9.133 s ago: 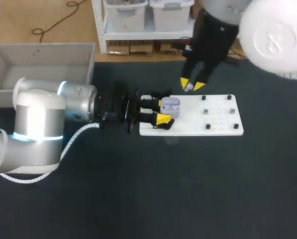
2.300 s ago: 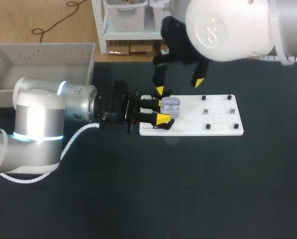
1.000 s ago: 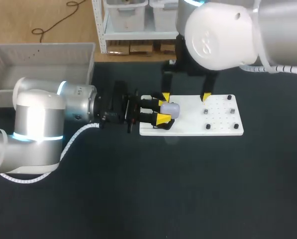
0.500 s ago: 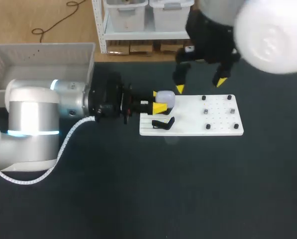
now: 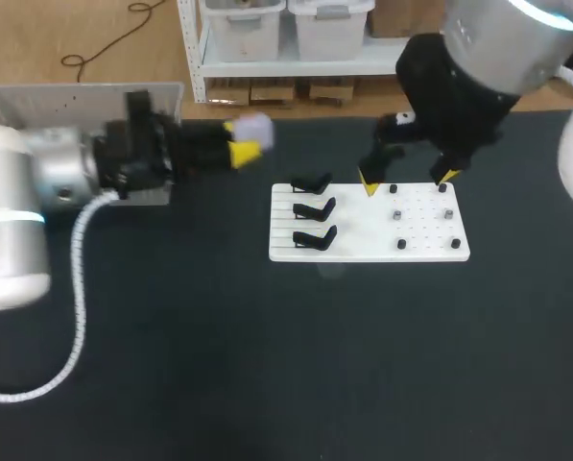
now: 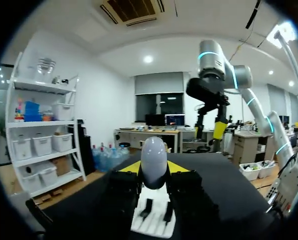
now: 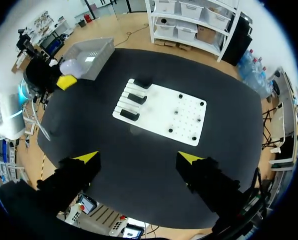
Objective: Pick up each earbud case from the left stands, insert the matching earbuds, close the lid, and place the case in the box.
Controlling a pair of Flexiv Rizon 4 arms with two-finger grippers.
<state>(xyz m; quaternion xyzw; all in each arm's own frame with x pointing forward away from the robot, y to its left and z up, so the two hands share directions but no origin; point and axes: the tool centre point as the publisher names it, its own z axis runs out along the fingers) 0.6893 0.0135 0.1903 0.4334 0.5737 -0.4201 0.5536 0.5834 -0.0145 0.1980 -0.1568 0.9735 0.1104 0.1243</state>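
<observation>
My left gripper point(image 5: 243, 142) is shut on a pale lavender earbud case point(image 5: 253, 126) with its lid closed, held in the air beside the grey box point(image 5: 75, 104). In the left wrist view the case point(image 6: 154, 161) stands upright between the yellow fingertips of my left gripper point(image 6: 154, 169). Three black stands point(image 5: 314, 208) on the left of the white board point(image 5: 368, 226) are bare. My right gripper point(image 5: 408, 181) hangs open over the board's back edge, holding nothing. In the right wrist view my right gripper point(image 7: 139, 157) is high above the board point(image 7: 158, 114), with the case point(image 7: 69, 65) far off beside the box point(image 7: 91, 59).
Several small black pegs point(image 5: 398, 215) stick up from the right half of the board. The grey box sits at the table's back left corner. Dark table point(image 5: 296, 365) stretches in front of the board.
My left arm has lifted the closed case off the stand and swung it left and back toward the box. My right gripper has drawn away to the right, still open.
</observation>
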